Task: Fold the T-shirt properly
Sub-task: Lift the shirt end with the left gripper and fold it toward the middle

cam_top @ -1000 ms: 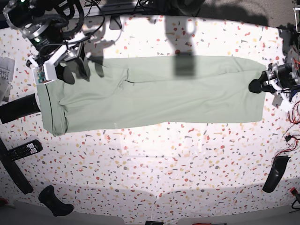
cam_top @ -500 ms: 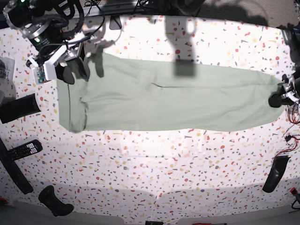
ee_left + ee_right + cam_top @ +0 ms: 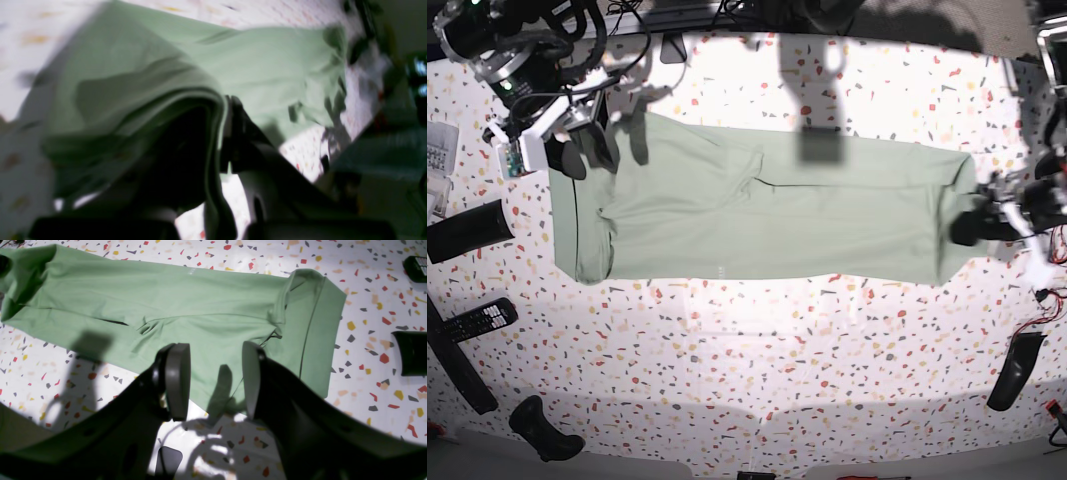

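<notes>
My left gripper [image 3: 972, 228]: fingers pinched tight on the hem end of the T-shirt [image 3: 767, 205], right of frame.
My right gripper [image 3: 215, 380]: fingers [image 3: 178, 380] spread apart, empty, hovering over the collar end.
T-shirt: folded into a long band on the terrazzo table [image 3: 757, 360], right end lifted, upper middle.
Remote [image 3: 477, 320]: lower left, well apart.

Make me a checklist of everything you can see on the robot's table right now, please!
Surface: speckled terrazzo table.
Job's things: T-shirt lies as a long band, one end lifted.
Clutter: remote control, black cylinder, dark handle-like tools near the edges.
Grippers: left gripper shut on the shirt's end; right gripper open, holding nothing, above the shirt's other end.
Cables: red wires at the table edge.
Surroundings: nothing seen clearly.
</notes>
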Robot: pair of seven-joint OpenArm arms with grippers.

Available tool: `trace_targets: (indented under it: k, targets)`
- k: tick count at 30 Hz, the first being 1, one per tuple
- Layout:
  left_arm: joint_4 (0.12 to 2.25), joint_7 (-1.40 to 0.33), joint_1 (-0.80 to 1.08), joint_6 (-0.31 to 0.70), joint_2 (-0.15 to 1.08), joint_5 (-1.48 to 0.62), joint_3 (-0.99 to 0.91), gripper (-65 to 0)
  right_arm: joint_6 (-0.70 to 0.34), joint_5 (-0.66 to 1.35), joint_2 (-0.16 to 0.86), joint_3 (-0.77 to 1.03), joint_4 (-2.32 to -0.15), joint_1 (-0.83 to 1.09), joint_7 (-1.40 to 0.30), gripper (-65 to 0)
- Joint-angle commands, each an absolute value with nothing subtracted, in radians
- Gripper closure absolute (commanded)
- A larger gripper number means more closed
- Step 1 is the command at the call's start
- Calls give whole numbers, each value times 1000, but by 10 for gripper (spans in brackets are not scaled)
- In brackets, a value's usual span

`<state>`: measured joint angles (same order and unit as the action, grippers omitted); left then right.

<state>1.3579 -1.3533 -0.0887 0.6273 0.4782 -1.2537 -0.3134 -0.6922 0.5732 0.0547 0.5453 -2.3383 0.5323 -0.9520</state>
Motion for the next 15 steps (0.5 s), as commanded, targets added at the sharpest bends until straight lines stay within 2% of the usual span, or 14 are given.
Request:
trace_targets:
  k: [1, 6, 15]
  targets:
    - [1411, -1356, -108, 631, 479, -1283, -319, 0, -698, 588, 61, 548, -2356, 532, -925, -246]
    - [1516, -1319, -102, 631, 376, -1139, -319, 0, -698, 588, 61, 548, -2356, 532, -925, -246]
    - [1518, -1316, -97, 628, 213, -1037, -319, 0, -698, 588, 61, 548, -2356, 532, -925, -246]
